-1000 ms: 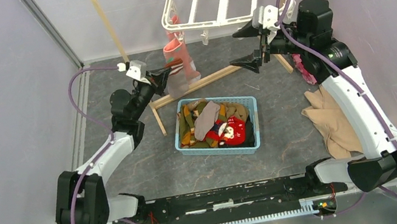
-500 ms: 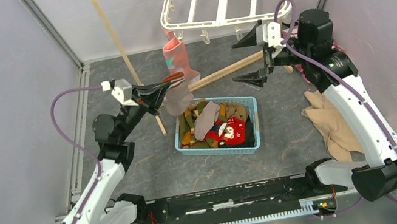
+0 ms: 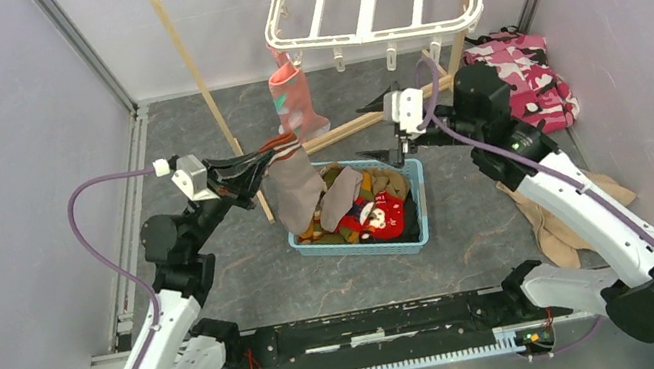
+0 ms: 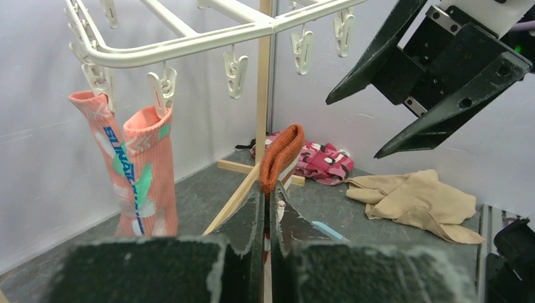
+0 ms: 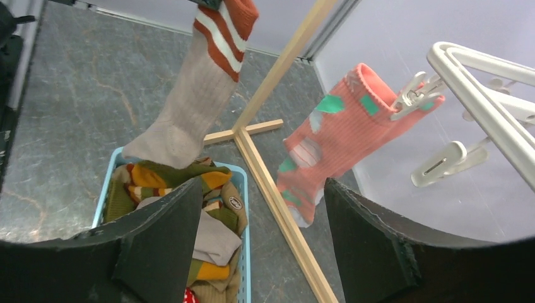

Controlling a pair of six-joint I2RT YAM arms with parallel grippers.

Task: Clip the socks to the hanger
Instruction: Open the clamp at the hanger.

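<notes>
Pink camouflage cloth point(image 3: 532, 72) and tan garment point(image 4: 413, 201) lie crumpled.

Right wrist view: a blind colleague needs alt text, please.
A grey-brown sock with a striped cuff hangs over a blue basket; a salmon-pink sock is clipped to the white hanger. The open right end effector frames the bottom.

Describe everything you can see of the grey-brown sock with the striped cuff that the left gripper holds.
The grey-brown sock looks like soft knitted cloth, with a cuff striped in rust-red and white. The left gripper, shut, pinches that cuff, so the sock hangs down lengthwise, foot lowest. Its lower end reaches the left part of the blue basket; whether it rests on the socks inside cannot be told. It hangs apart from the hanger and the salmon-pink pair clipped there.
</notes>
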